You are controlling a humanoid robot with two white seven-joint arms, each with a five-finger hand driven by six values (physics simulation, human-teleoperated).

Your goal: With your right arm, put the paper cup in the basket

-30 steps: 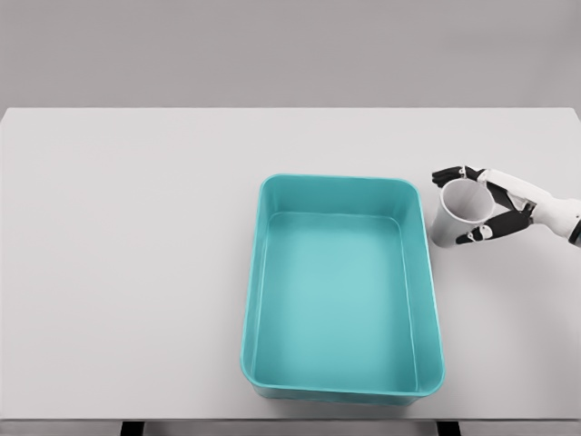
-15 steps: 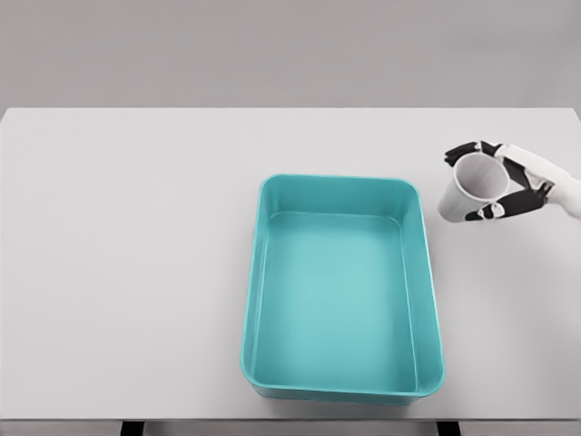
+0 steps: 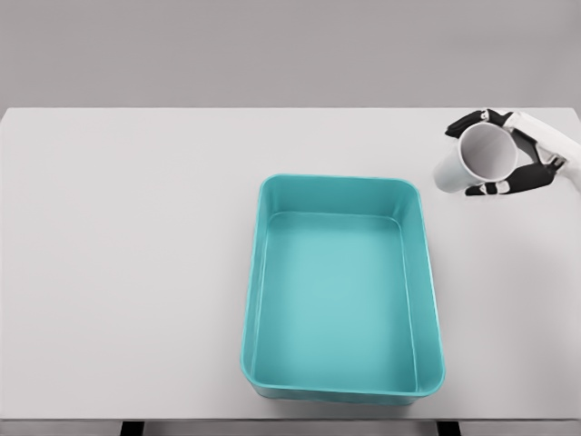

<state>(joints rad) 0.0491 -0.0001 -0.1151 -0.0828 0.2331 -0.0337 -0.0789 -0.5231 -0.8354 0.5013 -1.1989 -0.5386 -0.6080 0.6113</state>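
Grasp is done — the paper cup [image 3: 474,161] is held tilted at the upper right of the frame, fingers of the right hand [image 3: 517,160] wrapped around it. Transfer into the teal basket [image 3: 341,184] at lower centre remains — it holds nothing yet.

A white table [image 3: 136,272] fills most of the view, its far edge straight across the upper part. Behind the table stands a plain grey wall [image 3: 272,50]. Under the table's near edge, dark legs [image 3: 132,427] show. Light is even and soft.
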